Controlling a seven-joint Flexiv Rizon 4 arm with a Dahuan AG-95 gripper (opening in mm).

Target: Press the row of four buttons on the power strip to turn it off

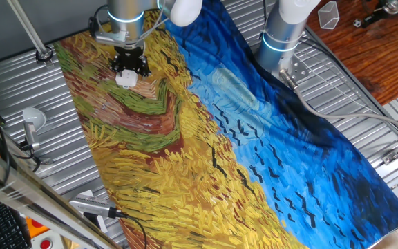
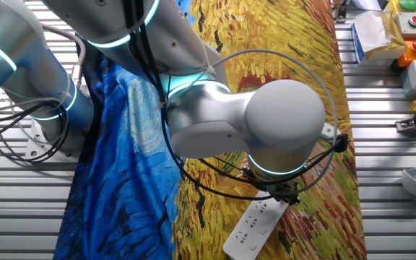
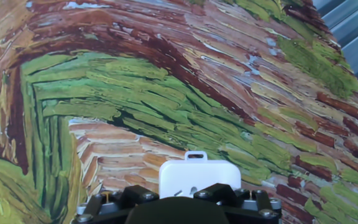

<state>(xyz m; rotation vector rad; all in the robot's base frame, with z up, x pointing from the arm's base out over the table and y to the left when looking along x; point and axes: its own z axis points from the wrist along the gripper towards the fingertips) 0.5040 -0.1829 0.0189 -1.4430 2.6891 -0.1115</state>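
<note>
The power strip [image 1: 125, 79] is a small white bar lying on the yellow part of the painted cloth, at the upper left in one fixed view. In the other fixed view the power strip [image 2: 253, 226] pokes out from under the arm, and the row of four buttons [image 2: 258, 219] shows only as faint pale marks along its top face. My gripper [image 1: 129, 68] hangs straight above one end of the strip, very near or touching it. In the hand view the strip's white end [image 3: 199, 177] sits just beyond the black fingers [image 3: 140, 195]. No view shows the fingertips clearly.
A Van Gogh print cloth [image 1: 206, 138] covers the table. A grey-white ladle and a silver-black cabled gadget [image 1: 92, 206] lie off its left edge. A second arm's base [image 1: 282, 34] stands at the back. A control box with coloured buttons [image 2: 410, 29] sits beside the cloth.
</note>
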